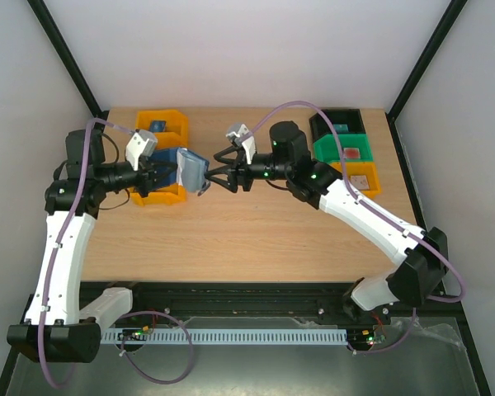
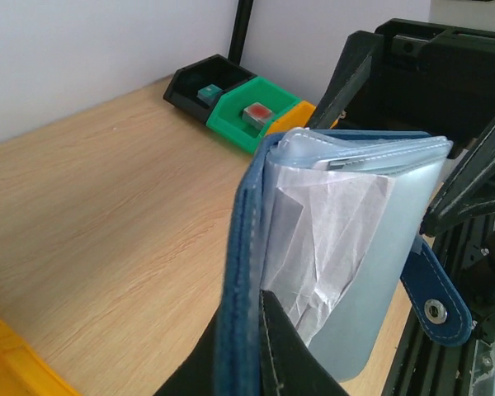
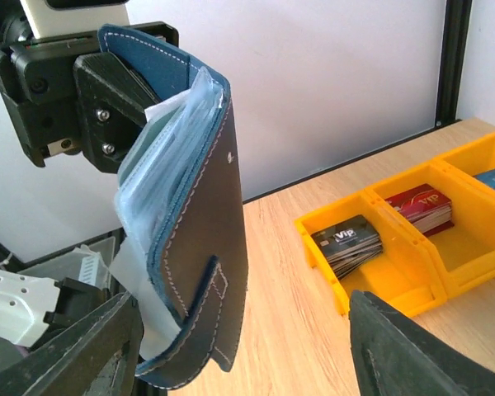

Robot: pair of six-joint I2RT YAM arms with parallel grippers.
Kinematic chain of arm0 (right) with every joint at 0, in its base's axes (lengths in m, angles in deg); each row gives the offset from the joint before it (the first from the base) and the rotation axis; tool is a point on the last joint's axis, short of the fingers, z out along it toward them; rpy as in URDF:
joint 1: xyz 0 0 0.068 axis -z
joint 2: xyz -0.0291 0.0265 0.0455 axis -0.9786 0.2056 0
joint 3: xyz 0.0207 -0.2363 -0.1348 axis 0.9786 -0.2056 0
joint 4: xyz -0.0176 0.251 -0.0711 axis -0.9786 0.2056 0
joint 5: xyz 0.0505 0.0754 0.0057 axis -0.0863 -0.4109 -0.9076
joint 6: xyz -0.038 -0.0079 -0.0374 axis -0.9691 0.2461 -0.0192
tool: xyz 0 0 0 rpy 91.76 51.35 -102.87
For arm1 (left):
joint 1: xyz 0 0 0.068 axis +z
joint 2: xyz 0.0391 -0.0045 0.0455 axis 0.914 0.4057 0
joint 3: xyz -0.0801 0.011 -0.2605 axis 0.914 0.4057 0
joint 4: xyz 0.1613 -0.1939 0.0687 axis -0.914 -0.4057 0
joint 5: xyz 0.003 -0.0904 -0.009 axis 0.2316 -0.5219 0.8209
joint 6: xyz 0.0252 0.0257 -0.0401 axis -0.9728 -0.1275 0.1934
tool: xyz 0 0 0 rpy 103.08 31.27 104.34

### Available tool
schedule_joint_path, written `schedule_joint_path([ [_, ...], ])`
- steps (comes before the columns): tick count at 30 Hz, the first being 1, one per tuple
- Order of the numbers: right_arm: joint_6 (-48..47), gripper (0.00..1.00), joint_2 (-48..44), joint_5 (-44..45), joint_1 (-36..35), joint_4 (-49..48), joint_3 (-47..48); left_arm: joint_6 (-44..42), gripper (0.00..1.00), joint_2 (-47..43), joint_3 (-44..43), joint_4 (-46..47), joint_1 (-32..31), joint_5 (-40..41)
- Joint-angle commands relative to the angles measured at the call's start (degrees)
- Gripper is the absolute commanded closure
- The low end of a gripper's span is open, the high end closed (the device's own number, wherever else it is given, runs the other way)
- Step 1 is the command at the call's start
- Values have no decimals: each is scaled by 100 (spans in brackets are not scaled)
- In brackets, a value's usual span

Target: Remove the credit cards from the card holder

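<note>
Inspected bench (image 1: 256, 231) and orange bin (image 1: 172, 117). Found left end effector (image 1: 176, 174) just beside orange bin, on its right-arm side, clamped on card holder (image 1: 193, 172) held in the air. Found right end effector (image 1: 213, 172) farther from orange bin on the same side, jaws apart, just short of card holder's free edge. Judged card holder light, soft, floppy; clear sleeves (image 2: 371, 153) likely slippery. Could not tell credit cards from pale inner panels. Advised pinching an exposed card edge only, well away from snap tab (image 2: 436, 301).
</note>
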State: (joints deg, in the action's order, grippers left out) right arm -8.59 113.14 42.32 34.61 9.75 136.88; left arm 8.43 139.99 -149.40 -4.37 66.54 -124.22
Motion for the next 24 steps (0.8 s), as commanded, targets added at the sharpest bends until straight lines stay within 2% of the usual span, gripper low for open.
schedule_joint_path([
  [1, -274, 33, -17, -42, 23, -50, 76, -198, 98, -35, -262, -144, 41, -182],
  [3, -112, 33, 44, -16, 24, -213, 86, -191, 98, -33, -267, -143, 42, -220],
  [8, 133, 28, 239, -826, 22, -533, 192, -109, 98, -47, -224, -98, 41, -306],
  [11, 316, 29, 264, -775, 22, -714, 138, -65, 98, -36, -230, -63, 41, -330],
  [13, 428, 35, 253, -526, 14, -840, 74, -65, 98, -32, -223, -61, 41, -341],
  [16, 556, 58, 225, -281, 14, -1026, -39, -84, 98, -53, -206, -73, 51, -369],
  [24, 577, 68, 295, 20, -54, -1027, -6, -121, 98, -43, -152, -67, 52, -417],
])
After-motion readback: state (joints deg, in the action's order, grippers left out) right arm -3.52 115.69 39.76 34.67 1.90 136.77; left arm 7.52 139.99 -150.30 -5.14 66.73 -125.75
